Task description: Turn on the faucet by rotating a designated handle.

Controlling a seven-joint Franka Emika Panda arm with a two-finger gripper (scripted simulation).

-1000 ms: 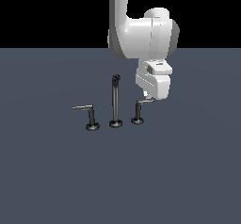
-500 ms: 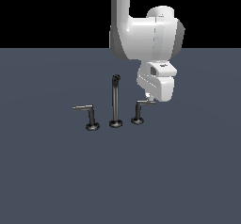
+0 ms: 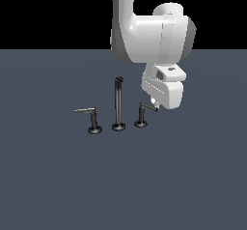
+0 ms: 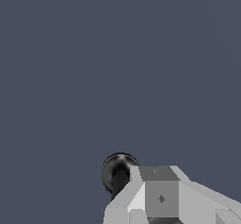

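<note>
The dark faucet stands on the grey floor in the exterior view, with a tall thin spout (image 3: 117,103) in the middle. The handle (image 3: 142,114), a small L-shaped lever, is on the exterior view's right of the spout, its short arm pointing right. My gripper (image 3: 155,103) hangs at the tip of that arm, with the white hand hiding the fingers. In the wrist view the handle's round base and post (image 4: 117,172) show just beside one grey finger (image 4: 157,197). Neither view shows how far apart the jaws are.
A larger lever (image 3: 91,120) with a longer arm stands on the exterior view's left of the spout. The flat dark grey floor (image 3: 183,176) stretches around the set. The bulky white arm (image 3: 149,35) rises above the handle.
The hand has drifted slightly toward the exterior view's right and a little lower. The handle's arm has tilted and now slopes down toward the right.
</note>
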